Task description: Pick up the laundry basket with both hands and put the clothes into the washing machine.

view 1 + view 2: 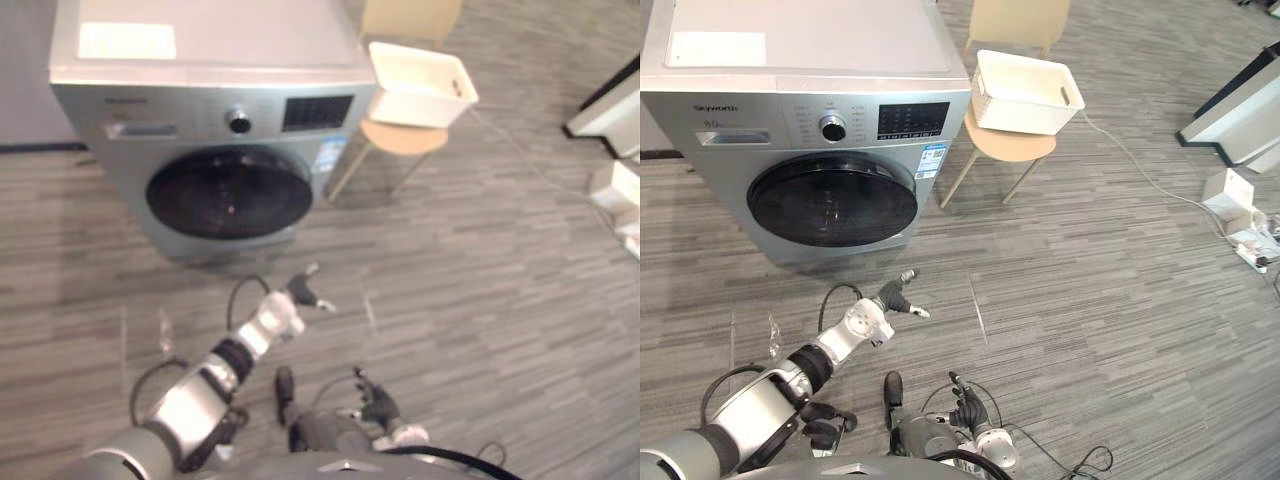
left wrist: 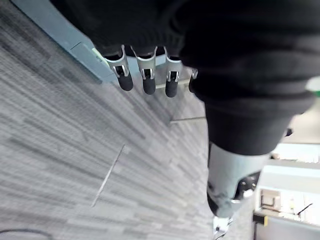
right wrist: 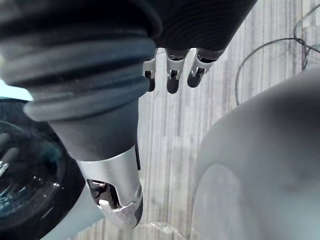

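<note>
With left hand (image 1: 883,305) and right hand (image 3: 172,69) empty, fingers loosely spread, best grip the basket (image 1: 1025,92) evenly by opposite rims.

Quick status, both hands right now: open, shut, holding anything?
left hand: open, fingers straight, holding nothing.
right hand: open, fingers relaxed, holding nothing.
</note>
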Motion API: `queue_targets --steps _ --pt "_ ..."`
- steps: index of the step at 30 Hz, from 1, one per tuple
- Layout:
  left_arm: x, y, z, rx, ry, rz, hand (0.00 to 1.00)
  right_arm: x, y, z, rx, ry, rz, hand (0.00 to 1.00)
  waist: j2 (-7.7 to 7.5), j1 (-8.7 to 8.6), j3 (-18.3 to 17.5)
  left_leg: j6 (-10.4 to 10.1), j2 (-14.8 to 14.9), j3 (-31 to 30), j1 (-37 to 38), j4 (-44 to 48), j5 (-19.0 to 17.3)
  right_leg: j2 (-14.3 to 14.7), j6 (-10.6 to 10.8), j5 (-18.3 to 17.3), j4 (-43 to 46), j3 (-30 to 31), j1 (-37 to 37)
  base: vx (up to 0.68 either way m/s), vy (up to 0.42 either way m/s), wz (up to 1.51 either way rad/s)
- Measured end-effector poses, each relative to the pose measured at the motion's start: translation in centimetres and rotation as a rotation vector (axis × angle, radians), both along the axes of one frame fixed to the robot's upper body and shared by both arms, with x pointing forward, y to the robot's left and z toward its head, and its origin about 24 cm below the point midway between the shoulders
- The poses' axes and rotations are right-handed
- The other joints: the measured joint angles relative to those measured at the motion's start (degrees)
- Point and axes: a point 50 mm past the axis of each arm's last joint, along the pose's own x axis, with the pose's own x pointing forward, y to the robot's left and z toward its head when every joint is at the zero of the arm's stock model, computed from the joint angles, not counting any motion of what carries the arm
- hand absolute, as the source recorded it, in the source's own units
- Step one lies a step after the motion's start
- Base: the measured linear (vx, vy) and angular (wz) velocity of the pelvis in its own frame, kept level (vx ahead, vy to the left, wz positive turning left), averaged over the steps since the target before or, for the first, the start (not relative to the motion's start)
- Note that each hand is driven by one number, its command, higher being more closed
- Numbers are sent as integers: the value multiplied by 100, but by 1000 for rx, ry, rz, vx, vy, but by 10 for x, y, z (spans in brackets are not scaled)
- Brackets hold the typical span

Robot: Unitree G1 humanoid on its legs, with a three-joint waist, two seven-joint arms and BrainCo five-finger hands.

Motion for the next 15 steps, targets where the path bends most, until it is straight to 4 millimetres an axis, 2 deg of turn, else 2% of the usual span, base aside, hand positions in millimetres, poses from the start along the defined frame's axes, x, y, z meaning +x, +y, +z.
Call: queue_targets --steps 2,3,5,7,8,10,11,12,13,14,15 --pt "-14 21 -5 -54 -16 40 0 0 -13 -2 -13 7 -34 0 120 213 80 16 9 -200 -143 62 6 0 23 -67 -23 -203 -2 -55 20 50" --pt "-24 34 -11 -83 4 73 0 3 -26 -4 -40 23 -84 0 270 311 179 51 67 -373 -238 207 -41 0 -9 -171 43 -370 6 -31 36 55" --pt "-41 53 -21 -104 39 117 0 11 -41 -7 -71 43 -152 0 469 476 306 93 111 -524 -315 365 -107 -12 2 -275 169 -510 0 -17 55 47" --pt "-66 76 -34 -125 101 174 0 28 -58 -3 -106 29 -222 0 731 654 461 120 61 -758 -402 403 -154 -78 97 -385 371 -766 -14 2 73 58" --pt "-82 87 -42 -122 142 194 0 39 -71 1 -129 15 -283 0 883 746 502 150 -19 -962 -519 402 -172 -184 144 -579 730 -944 -166 15 94 79" --pt "-103 96 -51 -125 193 207 0 62 -97 16 -169 -36 -396 0 1056 886 572 235 -168 -1266 -719 489 -233 -526 170 -1075 1831 -1183 -614 54 128 95" --pt "-112 97 -52 -140 214 198 0 83 -116 33 -190 -99 -478 0 1131 923 702 384 -236 -1459 -832 746 -376 -848 150 -1430 2823 -1229 -959 81 154 110" --pt "-117 96 -50 -167 220 185 0 111 -134 60 -190 -199 -556 0 1276 933 948 484 -247 -1621 -866 995 -582 -1131 52 -1674 3819 -1080 -1365 49 121 90" --pt "-119 95 -47 -186 214 179 0 126 -143 78 -186 -263 -592 0 1342 954 1085 491 -250 -1668 -873 1133 -676 -1216 21 -1778 4168 -881 -1541 -7 102 57" --pt "-120 88 -41 -235 200 161 0 151 -159 112 -184 -377 -642 0 1516 1042 1263 480 -248 -1699 -964 1358 -845 -1378 22 -1935 4454 -607 -1946 -52 80 23" --pt "-118 82 -34 -274 183 135 0 173 -171 149 -182 -492 -676 0 1715 1148 1356 460 -262 -1696 -1125 1454 -933 -1528 24 -1912 4299 -407 -2346 -55 75 11"
